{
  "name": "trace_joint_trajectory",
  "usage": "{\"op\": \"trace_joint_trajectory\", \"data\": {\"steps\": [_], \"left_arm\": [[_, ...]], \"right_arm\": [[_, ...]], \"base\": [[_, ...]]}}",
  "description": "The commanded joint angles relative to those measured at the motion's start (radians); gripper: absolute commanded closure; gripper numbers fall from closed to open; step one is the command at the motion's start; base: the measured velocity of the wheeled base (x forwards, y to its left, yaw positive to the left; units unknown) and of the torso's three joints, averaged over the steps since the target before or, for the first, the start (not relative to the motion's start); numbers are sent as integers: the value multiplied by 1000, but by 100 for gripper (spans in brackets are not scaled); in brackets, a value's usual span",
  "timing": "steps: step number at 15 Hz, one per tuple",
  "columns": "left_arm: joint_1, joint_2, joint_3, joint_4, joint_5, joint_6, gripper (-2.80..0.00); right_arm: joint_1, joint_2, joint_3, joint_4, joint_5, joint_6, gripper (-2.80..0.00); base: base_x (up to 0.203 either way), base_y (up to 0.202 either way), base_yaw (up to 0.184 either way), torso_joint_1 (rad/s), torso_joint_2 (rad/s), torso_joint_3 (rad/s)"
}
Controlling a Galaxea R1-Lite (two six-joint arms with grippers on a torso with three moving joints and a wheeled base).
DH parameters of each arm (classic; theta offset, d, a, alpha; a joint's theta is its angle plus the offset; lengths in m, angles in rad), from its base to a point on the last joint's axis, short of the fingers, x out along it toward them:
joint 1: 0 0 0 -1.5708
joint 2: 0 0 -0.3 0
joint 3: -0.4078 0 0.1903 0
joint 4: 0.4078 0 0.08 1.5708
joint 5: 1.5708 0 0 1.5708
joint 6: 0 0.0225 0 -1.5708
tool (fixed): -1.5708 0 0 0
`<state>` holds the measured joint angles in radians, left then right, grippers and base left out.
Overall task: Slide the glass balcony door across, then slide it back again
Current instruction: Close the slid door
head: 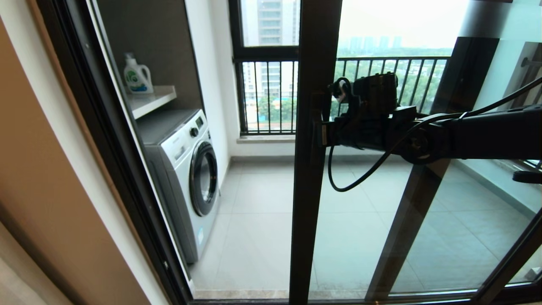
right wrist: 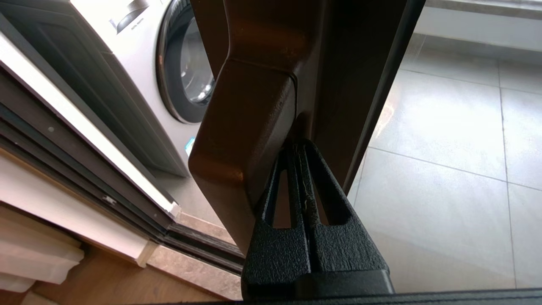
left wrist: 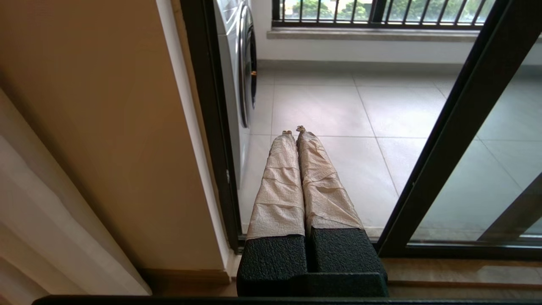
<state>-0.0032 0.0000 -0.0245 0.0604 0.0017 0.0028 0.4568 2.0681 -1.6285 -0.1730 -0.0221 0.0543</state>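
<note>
The glass balcony door stands part-way across, its dark brown upright in the middle of the head view with glass to its right. Left of it the doorway is open onto the balcony. My right gripper reaches in from the right at handle height. In the right wrist view it is shut, its tips tucked into the gap between the bar handle and the door frame. My left gripper, its fingers wrapped in tan tape, is shut and empty, low before the open doorway, left of the door's edge.
A white washing machine stands just inside the balcony on the left, with a detergent bottle on the shelf above. The fixed dark frame and tan wall bound the opening's left. A barred window lies beyond. The floor track runs below.
</note>
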Motion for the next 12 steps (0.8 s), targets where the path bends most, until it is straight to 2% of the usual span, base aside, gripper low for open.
{"op": "trace_joint_trajectory", "data": {"steps": [1,12], "left_arm": [[0,0,0,-1,0,0,0],[0,0,0,0,0,0,0]], "right_arm": [[15,28,-32,-8,-7,0,0],[128,138,-149,-8,-18,-1,0]], "base": [[0,0,0,0,0,0],[0,0,0,0,0,0]]}}
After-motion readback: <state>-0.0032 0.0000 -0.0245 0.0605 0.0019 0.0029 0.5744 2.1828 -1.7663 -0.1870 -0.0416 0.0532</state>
